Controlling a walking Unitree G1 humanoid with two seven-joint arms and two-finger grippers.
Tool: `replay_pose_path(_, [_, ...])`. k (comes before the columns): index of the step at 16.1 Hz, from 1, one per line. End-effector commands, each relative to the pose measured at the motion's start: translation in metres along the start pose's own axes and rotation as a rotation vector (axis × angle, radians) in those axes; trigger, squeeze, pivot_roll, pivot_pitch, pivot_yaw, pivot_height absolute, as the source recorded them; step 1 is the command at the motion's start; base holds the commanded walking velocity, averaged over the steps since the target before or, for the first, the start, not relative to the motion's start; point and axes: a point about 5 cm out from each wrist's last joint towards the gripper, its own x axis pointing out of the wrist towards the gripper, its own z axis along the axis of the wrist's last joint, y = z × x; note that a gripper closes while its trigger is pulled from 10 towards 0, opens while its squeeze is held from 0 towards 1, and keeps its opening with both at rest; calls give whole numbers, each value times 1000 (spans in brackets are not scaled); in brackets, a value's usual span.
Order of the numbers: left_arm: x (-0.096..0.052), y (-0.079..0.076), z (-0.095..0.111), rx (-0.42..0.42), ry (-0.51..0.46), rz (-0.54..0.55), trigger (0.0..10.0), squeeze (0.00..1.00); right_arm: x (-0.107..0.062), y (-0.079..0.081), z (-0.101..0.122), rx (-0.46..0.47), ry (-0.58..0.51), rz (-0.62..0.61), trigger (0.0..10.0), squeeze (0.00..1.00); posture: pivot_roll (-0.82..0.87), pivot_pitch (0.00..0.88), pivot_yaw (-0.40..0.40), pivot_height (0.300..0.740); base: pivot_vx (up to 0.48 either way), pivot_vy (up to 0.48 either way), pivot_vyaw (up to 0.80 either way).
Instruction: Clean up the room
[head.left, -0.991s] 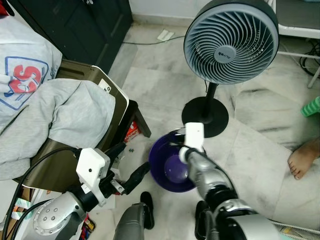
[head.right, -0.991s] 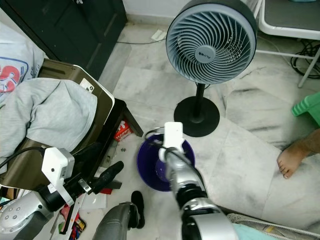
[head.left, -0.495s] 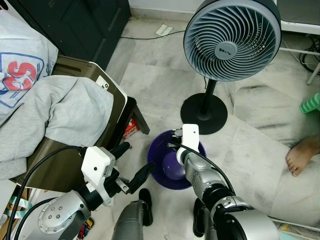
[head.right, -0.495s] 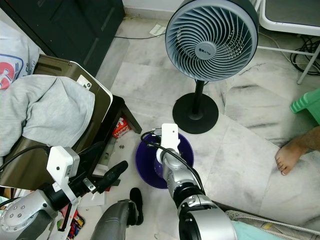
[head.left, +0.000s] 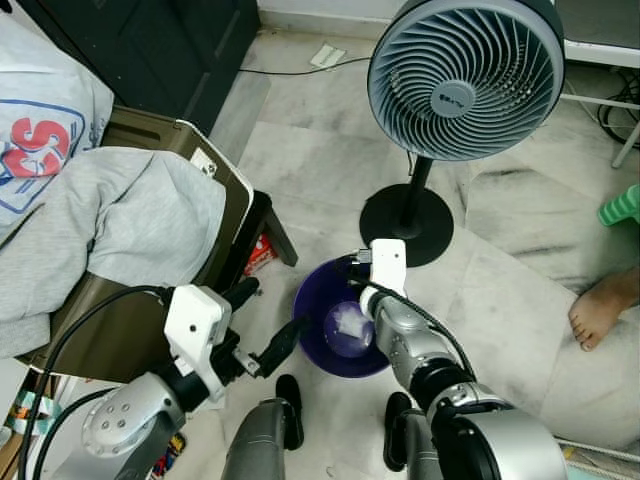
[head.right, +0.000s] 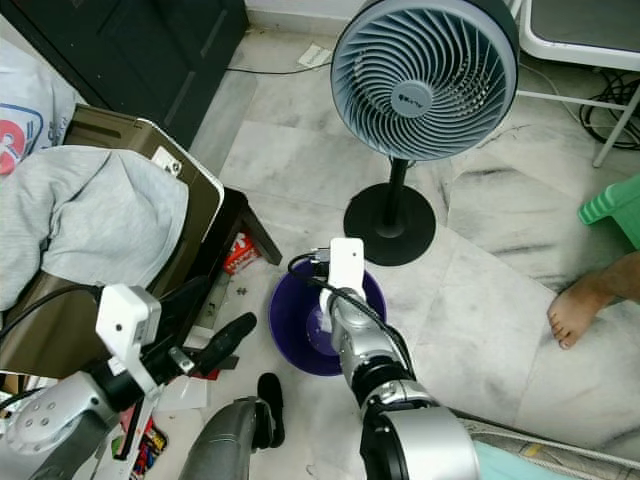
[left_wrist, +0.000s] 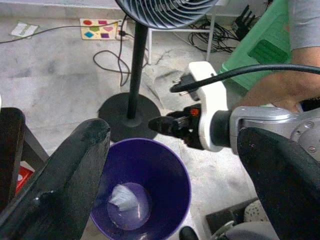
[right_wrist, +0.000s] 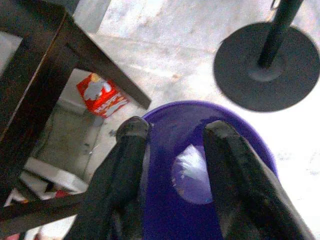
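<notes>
Crumpled white paper wad (left_wrist: 124, 199) lies at bottom of round purple plastic bin (head.left: 312, 330) on marble floor (head.left: 510, 300). Right claw (right_wrist: 172, 145) poised over bin mouth, fingers parted, holding nothing. Left claw (head.left: 272, 322) beside bin rim, fingers spread wide, empty. Judged step: drop into bin done. Next: lift right arm clear, turn to seek more litter, e.g. red carton (right_wrist: 101, 95) under dark chair (head.left: 215, 250) with grey hoodie (head.left: 120, 225). Grey pedestal fan (head.left: 458, 85) stands just behind bin; person's bare foot (head.left: 600, 310) off right.
</notes>
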Motion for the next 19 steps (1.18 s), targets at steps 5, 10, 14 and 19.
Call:
replay_pose_path(5, [6, 2, -16, -19, 13, 37, 10000, 0, -1, -2, 4, -78, -48, 32, 10000, 1000, 184, 363, 89, 740, 0, 0, 0])
replay_pose_path(10, [34, 23, -25, 21, -83, 252, 10000, 0, -17, -33, -1, -182, -176, 33, 10000, 1000, 67, 196, 58, 740, 0, 0, 0])
replay_pose_path(14, [42, 42, -32, 25, -106, 463, 10000, 0, -37, -34, -15, -233, -229, 70, 10000, 1000, 41, 123, 43, 740, 0, 0, 0])
replay_pose_path(19, [46, 52, -32, 38, -152, 542, 10000, 0, -66, -50, 3, -274, -335, 53, 10000, 1000, 19, 52, 16, 740, 0, 0, 0])
